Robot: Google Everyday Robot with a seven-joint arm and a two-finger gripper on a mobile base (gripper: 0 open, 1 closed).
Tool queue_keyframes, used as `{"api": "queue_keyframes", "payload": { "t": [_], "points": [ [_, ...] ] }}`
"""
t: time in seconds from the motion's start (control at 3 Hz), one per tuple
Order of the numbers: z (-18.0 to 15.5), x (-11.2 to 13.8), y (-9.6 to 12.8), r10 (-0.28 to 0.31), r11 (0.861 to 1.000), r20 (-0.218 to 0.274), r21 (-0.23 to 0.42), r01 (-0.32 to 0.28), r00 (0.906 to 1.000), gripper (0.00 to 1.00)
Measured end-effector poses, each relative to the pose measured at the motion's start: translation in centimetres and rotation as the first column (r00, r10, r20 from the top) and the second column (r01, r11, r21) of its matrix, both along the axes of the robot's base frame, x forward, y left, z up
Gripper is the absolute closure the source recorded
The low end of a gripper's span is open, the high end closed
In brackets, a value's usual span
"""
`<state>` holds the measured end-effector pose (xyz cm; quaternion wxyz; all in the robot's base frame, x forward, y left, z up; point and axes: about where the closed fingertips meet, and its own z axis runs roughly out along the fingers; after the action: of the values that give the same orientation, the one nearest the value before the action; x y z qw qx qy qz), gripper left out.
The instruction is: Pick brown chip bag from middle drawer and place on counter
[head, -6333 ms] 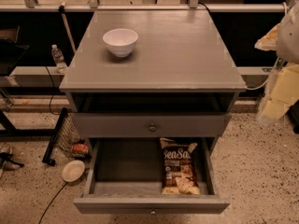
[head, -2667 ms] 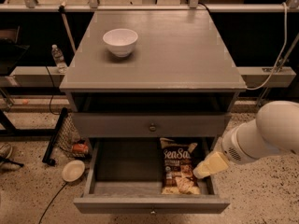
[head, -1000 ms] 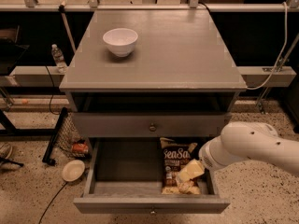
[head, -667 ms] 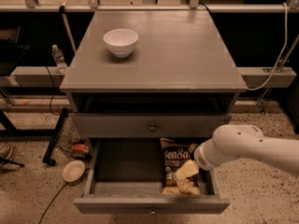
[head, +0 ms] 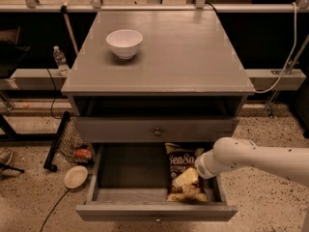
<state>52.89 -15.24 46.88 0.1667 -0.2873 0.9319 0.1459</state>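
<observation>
Below the front edge of the bench, near its right corner, a shallow pinch on the crinkly brown chip bag could slip, or the bag could snag the upper drawer front. The bag lies in the open middle drawer, directly under the claw; clamped or apart, I cannot tell.

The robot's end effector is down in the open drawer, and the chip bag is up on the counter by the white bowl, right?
No. The camera view shows the brown chip bag lying in the open middle drawer, right where the end effector reaches; only the white bowl sits on the counter.
</observation>
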Motion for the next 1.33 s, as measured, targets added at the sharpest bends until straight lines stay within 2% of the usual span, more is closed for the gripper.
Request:
{"api": "queue_keyframes", "payload": {
  "t": [1.0,1.33],
  "points": [
    [-4.9,2.2,-0.4,-0.012,1.000,-0.040,-0.001,0.012,0.9991,0.00],
    [-6.6,2.2,0.6,-0.001,1.000,-0.065,0.002,0.001,0.9979,0.00]
  ]
}}
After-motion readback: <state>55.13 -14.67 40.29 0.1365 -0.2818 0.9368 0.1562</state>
